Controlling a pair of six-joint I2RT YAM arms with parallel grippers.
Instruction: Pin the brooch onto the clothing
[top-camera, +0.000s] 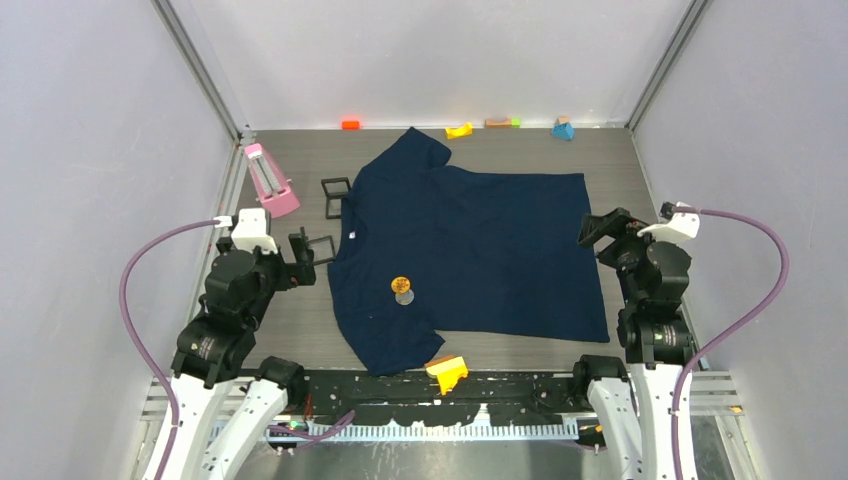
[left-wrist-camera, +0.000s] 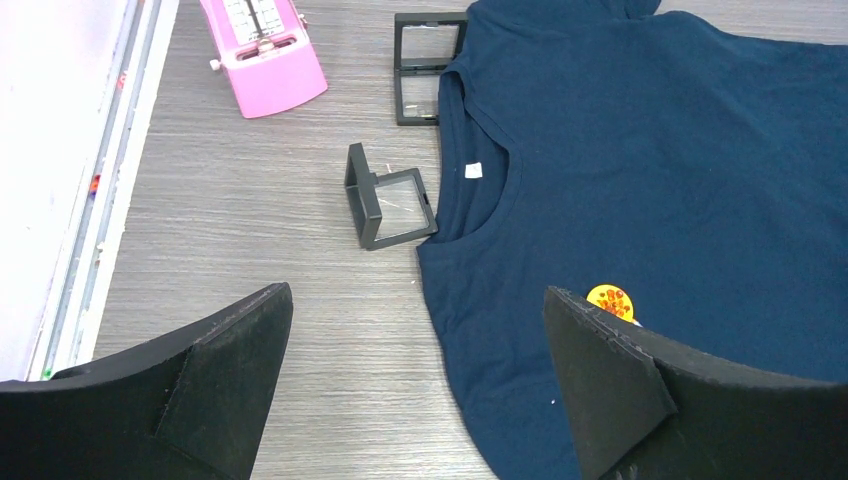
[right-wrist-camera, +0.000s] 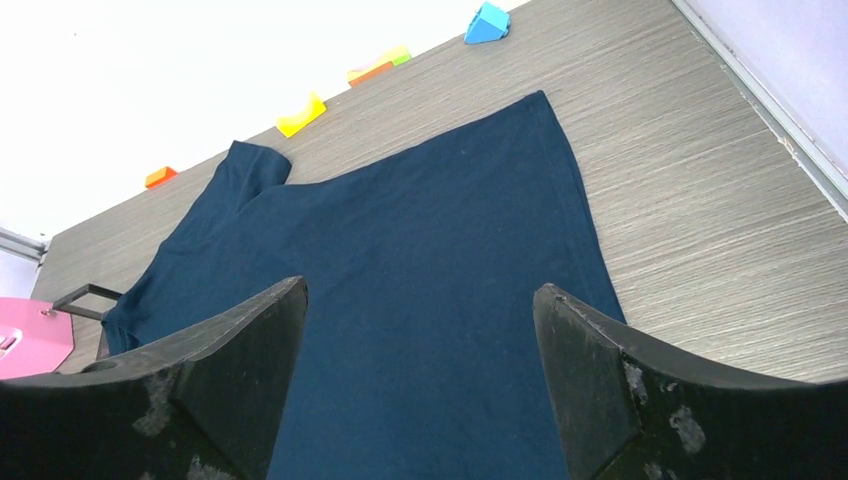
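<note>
Pink metronome (top-camera: 271, 182), 2 open black boxes (left-wrist-camera: 390, 195) beside it, yellow wedge (top-camera: 447, 373) at near edge

Navy T-shirt (top-camera: 480, 240) lies spread flat; the orange round brooch (top-camera: 402, 288) rests near its collar, possibly unpinned.

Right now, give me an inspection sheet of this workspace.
Surface: grey wood-grain table, flat.
Job's things: navy shirt spread flat, collar toward the left arm; brooch lying on its chest, a pale disc beside it; whether it is pinned cannot be told.
Clutter: pink device; two black frames by the collar; small blocks along the far edge; yellow wedge at the near edge.
Fingers: left fingers open, empty; right fingers open, empty, over the shirt.
Cables: purple cable looping from each wrist, clear of the shirt.
Surroundings: pale walls, metal corner posts.
</note>
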